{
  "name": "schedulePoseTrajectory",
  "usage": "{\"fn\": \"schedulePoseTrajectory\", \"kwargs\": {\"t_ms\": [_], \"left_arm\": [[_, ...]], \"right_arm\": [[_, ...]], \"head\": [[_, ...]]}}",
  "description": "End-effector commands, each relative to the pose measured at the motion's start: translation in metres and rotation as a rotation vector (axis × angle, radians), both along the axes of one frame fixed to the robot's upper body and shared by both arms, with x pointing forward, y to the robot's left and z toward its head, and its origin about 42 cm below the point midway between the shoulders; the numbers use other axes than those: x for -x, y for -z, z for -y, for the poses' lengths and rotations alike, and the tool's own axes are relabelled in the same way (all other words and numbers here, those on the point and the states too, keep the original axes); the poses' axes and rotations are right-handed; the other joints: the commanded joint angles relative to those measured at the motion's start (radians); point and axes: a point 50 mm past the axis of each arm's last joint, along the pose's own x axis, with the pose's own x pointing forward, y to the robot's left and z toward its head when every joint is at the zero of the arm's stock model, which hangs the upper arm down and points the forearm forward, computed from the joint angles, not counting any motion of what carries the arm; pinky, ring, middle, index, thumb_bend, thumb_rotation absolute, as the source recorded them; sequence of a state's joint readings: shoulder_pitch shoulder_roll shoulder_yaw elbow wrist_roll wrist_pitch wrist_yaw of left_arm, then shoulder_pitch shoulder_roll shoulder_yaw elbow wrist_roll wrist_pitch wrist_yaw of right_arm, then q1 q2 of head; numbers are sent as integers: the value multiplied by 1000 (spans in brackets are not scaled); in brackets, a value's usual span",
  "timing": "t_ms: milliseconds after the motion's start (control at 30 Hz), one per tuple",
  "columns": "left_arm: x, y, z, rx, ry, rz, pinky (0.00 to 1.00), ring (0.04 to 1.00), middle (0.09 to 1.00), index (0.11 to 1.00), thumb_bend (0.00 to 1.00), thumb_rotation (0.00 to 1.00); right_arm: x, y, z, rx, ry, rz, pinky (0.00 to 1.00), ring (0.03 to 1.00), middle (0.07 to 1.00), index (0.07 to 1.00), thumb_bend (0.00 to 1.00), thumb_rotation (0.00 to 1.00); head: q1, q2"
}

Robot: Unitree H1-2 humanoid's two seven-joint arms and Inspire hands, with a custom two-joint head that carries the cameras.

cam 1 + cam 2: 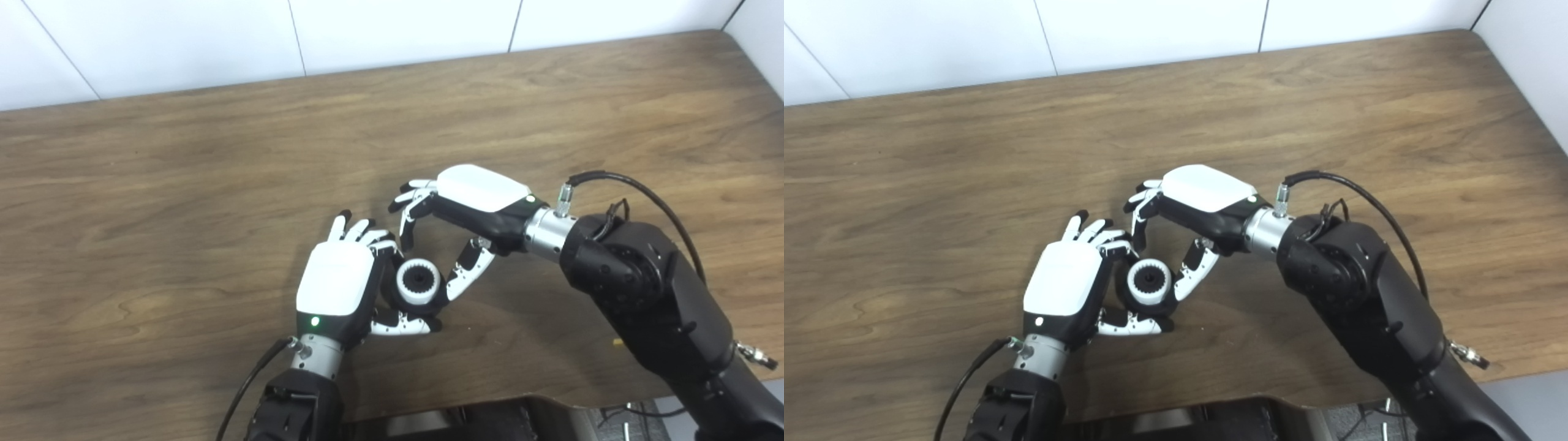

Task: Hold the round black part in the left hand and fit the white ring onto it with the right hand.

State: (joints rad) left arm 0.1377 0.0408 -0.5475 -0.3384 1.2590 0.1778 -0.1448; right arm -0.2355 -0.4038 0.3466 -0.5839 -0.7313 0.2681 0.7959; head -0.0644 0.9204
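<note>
My left hand [335, 278] is shut on the round black part [419, 279], with fingers on its far left side and the thumb under its near side. The toothed white ring [405, 288] sits around the part's top, its black hub showing through the middle. My right hand [478, 196] hovers just right of and behind it with fingers apart and nothing in them. Its thumb [1195, 269] reaches down beside the ring's right edge; I cannot tell whether it touches. Its other fingers [1139, 211] curl above the far side, apart from the ring.
The brown wooden table [184, 184] runs to a white wall at the back. Its near edge lies just below my left wrist, with a cut-out there. A black cable [637, 187] loops over my right forearm.
</note>
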Motion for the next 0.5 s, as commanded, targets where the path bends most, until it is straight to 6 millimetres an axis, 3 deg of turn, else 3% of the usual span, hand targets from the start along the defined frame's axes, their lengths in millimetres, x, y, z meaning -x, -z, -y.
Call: {"fn": "schedulePoseTrajectory", "kwargs": {"t_ms": [0,467], "left_arm": [[-1,-4,4,7,10,18,1000,896,783,486,516,60],[-2,-2,2,13,5,8,1000,892,780,486,516,60]], "right_arm": [[-4,-24,3,-12,-5,88,833,939,860,576,873,196],[-12,-53,14,-37,45,127,829,940,864,618,882,206]], "head": [[-1,-4],[1,-11]]}}
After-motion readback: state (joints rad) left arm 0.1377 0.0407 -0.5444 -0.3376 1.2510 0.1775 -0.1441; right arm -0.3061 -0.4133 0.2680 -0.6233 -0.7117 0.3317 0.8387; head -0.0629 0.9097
